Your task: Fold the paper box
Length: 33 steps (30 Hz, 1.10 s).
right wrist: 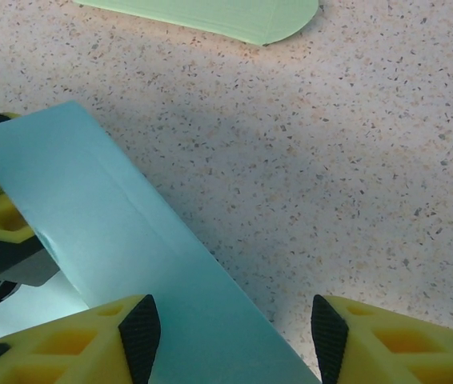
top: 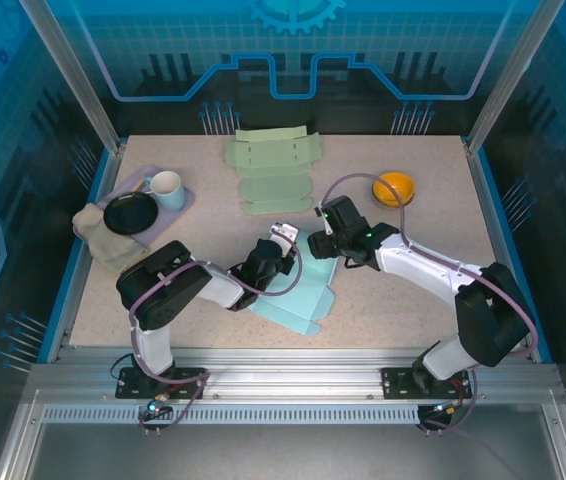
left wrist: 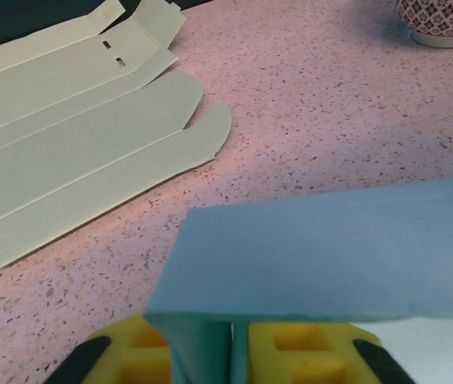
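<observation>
The blue paper box [top: 301,295] lies part-folded near the middle of the table [top: 203,220], one panel raised between the arms. The left tool [left wrist: 238,352] pinches that panel's fold (pads almost together). The right tool [right wrist: 234,328], jaws apart, straddles its free edge, seemingly better placed to press.

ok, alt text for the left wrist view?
A light blue paper box stands part-folded across the foreground, one flap of it pinched between the yellow fingers of the left gripper at the bottom edge. Behind it, flat pale green box blanks lie on the speckled table at left, a patterned bowl at top right.
</observation>
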### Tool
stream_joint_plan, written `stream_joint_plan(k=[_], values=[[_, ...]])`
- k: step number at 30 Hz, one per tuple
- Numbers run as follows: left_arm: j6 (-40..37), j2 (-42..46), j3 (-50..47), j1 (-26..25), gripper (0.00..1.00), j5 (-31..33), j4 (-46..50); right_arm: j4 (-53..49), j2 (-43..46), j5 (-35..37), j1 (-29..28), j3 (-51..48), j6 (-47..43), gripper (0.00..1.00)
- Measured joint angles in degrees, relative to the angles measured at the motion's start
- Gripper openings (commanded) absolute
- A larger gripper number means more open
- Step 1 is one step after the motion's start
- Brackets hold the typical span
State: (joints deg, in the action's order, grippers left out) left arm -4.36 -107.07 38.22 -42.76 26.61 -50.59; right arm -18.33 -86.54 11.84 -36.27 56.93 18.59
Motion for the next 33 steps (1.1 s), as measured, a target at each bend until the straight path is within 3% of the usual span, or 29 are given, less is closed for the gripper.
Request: stream_joint_plan(k=[9,17,33], values=[[-0.2,5.8,-2.1,1.3,0.45,-5.4,10.7,-0.5,-0.2,-0.7,-3.5,-0.7,0.5,0.56],[1.5,13.3,-6.5,4.6,0.46,-12.1,16.0,-1.2,-0.3,-1.8,-3.6,-0.9,0.4,0.59],[4.7,26.1,-2.7,6.5,0.75,-24.9,33.0,-5.7,1.7,-6.9,0.8,-0.6,-1.9,0.61]])
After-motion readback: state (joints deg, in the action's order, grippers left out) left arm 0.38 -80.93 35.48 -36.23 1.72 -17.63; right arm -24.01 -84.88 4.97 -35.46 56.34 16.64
